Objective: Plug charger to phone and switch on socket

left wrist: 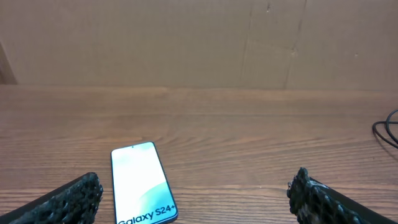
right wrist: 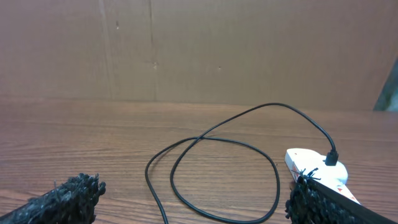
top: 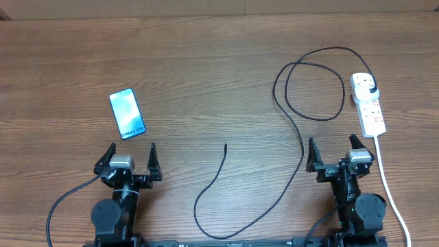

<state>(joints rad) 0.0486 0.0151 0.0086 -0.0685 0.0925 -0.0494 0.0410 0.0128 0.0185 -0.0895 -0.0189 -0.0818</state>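
Wooden table [top: 206, 68], phone [top: 127, 114], looped black charger [top: 302, 147], white socket [top: 368, 104]

Brown wooden table [top: 206, 75], grain running left to right, filled almost the whole overhead view. The surface was matte and lit softly and evenly. A paler tan strip [top: 219, 5] ran along the top edge of the overhead view. In both wrist views a plain brown cardboard backdrop [left wrist: 124, 43] stood upright behind the table's far edge, meeting it in a straight line. Vertical creases [left wrist: 249, 43] showed right of centre in the left wrist view, and similar seams [right wrist: 104, 50] left of centre in the right wrist view. A grey-green sliver [right wrist: 390, 87] sat at the right edge there, unidentifiable.
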